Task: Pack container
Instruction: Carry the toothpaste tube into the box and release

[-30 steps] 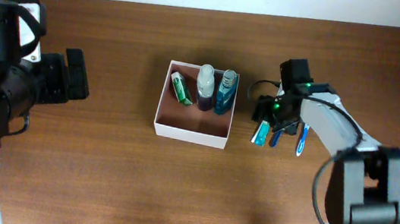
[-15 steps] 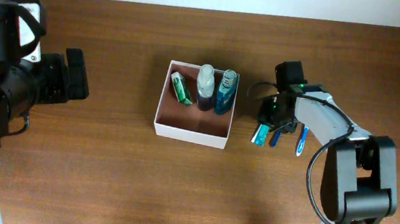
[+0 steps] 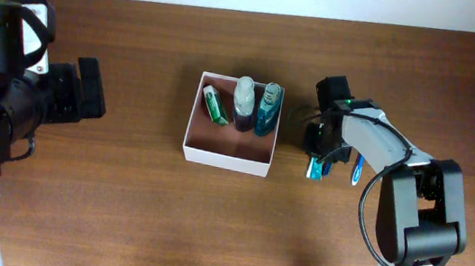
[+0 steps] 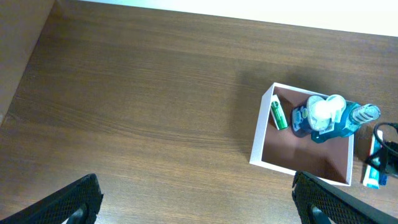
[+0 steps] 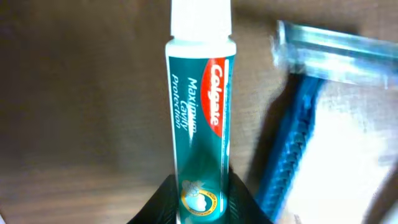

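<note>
Where overhead looks down, container [image 3: 225,161] sits mid-table [image 3: 120,200], bottles [image 3: 243,102] and green carton [image 3: 215,105] inside; right tool [image 3: 318,152] just beside its right wall.
Left wrist: left tool [image 4: 196,202] spread wide, empty.
Right wrist: right tool closed on toothpaste tube [image 5: 200,118]; blue razor [image 5: 292,143] alongside.

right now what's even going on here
The right arm's pincer is down over a toothpaste tube lying on the table just right of the container; whether it has gripped the tube is unclear. The container holds a green carton, a white-capped bottle and a teal bottle. The left pincer hangs open, holding nothing.
</note>
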Motion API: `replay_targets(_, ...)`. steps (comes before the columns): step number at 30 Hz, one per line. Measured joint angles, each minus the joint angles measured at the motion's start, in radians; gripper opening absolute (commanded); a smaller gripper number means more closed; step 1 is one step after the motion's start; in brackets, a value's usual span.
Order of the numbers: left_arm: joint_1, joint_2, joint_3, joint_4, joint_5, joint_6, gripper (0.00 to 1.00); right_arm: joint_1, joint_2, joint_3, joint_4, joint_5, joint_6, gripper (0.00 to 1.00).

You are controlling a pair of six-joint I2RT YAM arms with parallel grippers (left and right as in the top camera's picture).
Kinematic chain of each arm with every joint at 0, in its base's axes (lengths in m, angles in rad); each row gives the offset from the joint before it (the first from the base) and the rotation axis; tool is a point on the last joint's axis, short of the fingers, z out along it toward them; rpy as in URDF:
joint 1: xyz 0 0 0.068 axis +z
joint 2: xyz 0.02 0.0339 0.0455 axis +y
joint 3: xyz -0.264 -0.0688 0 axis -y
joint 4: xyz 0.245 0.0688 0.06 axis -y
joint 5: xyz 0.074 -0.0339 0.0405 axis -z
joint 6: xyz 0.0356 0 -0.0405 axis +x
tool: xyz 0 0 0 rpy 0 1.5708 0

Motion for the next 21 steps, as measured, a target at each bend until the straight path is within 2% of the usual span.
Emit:
replay_targets(6,0.0,0.0,0.0,0.0,0.0,0.0,0.99,0.004,-0.008,0.138,-0.2,0.0,-0.001,0.11)
replay_targets(10,0.0,0.0,0.0,0.0,0.0,0.0,0.99,0.037,-0.083,0.256,-0.302,0.004,-0.006,0.06)
replay_targets(15,0.0,0.0,0.0,0.0,0.0,0.0,0.99,0.153,-0.266,0.334,-0.304,0.008,-0.06,0.04)
replay_targets(18,0.0,0.0,0.0,0.0,0.0,0.0,0.99,0.254,-0.347,0.348,-0.269,0.008,-0.149,0.04)
replay_targets(21,0.0,0.0,0.0,0.0,0.0,0.0,0.99,0.347,-0.357,0.352,-0.245,0.007,-0.28,0.04)
